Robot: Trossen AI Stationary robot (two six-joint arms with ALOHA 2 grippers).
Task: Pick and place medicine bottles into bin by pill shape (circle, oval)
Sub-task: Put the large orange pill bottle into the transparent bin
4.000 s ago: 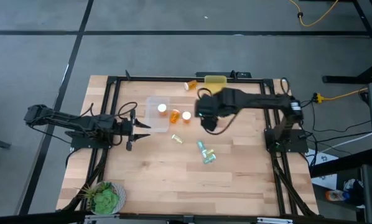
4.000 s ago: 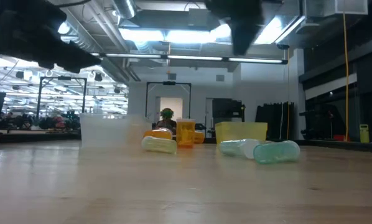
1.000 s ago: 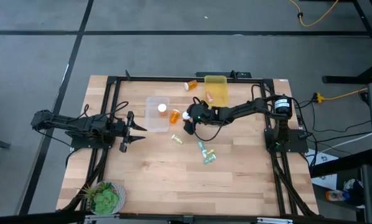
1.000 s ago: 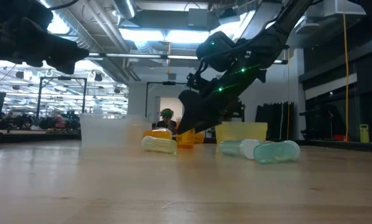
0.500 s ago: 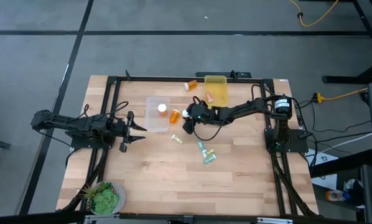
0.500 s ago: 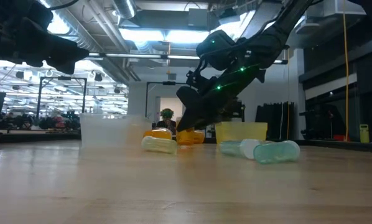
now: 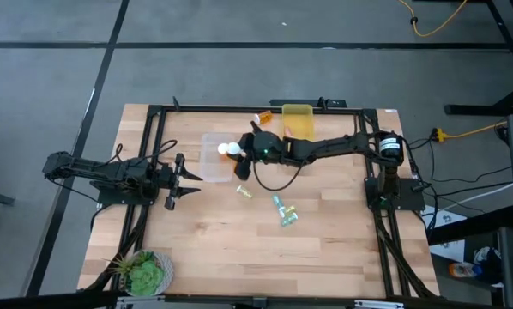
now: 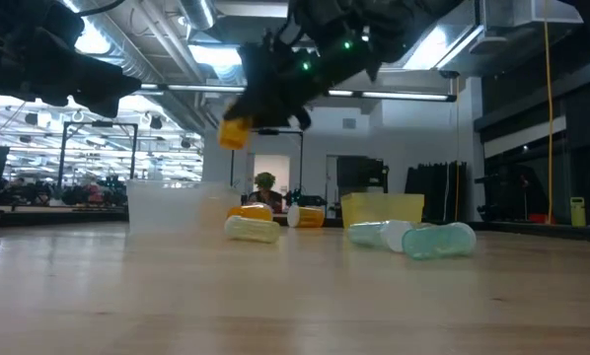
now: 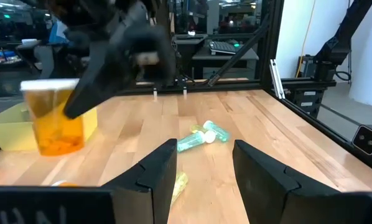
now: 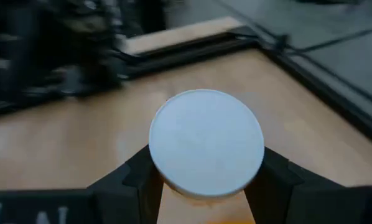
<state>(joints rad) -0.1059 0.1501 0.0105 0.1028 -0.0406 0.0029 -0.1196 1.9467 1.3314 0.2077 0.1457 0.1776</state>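
One translucent orange plastic bottle with a white round cap (image 10: pixel 206 142) sits pinched in the right gripper (image 7: pixel 238 153), fingers closed on its sides, raised over the clear bin (image 7: pixel 212 148). It looks light, stiff and slick; gripping mid-body seems safest.

The left gripper (image 9: pixel 201 168) waits parted, empty.

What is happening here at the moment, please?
The right gripper holds an orange bottle with a white cap in the air, over the clear bin. The yellow bin stands at the table's far edge. Several bottles lie on the table, among them a teal one and a yellowish one. The left gripper waits open beside the clear bin, holding nothing.
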